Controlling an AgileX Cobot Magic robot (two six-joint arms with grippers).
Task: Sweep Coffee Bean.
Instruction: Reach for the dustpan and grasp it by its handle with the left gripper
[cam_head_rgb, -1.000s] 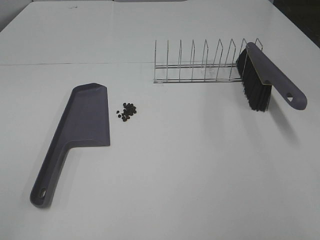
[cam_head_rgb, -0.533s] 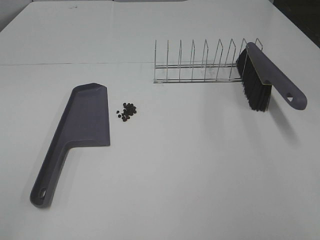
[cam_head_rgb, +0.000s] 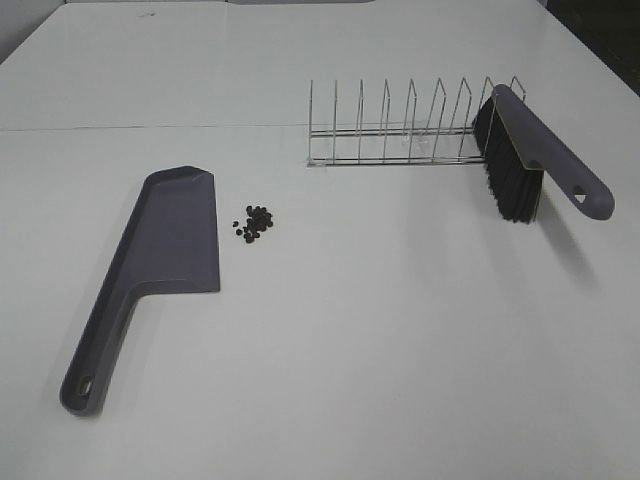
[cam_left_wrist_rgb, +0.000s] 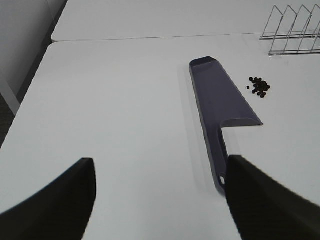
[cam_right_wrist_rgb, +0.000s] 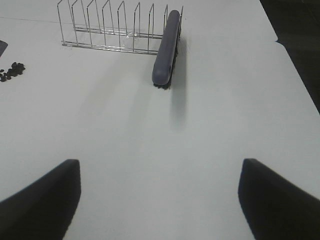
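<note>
A loose cluster of tiny dark coffee beans (cam_head_rgb: 255, 223) lies on the white table, just right of a purple-grey dustpan (cam_head_rgb: 165, 255) lying flat with its handle toward the near edge. The beans (cam_left_wrist_rgb: 259, 86) and the dustpan (cam_left_wrist_rgb: 218, 105) also show in the left wrist view, ahead of my open left gripper (cam_left_wrist_rgb: 160, 200), which holds nothing. A purple-grey brush (cam_head_rgb: 530, 160) with black bristles leans in the right end of a wire rack (cam_head_rgb: 405, 130). In the right wrist view the brush (cam_right_wrist_rgb: 166, 47) stands ahead of my open, empty right gripper (cam_right_wrist_rgb: 160, 200). Neither gripper shows in the exterior view.
The wire rack (cam_right_wrist_rgb: 107, 30) runs across the back of the table. A seam (cam_head_rgb: 150, 127) crosses the tabletop behind the dustpan. The table's right edge (cam_right_wrist_rgb: 295, 65) drops to a dark floor, and its left edge (cam_left_wrist_rgb: 30, 85) is near the left arm.
</note>
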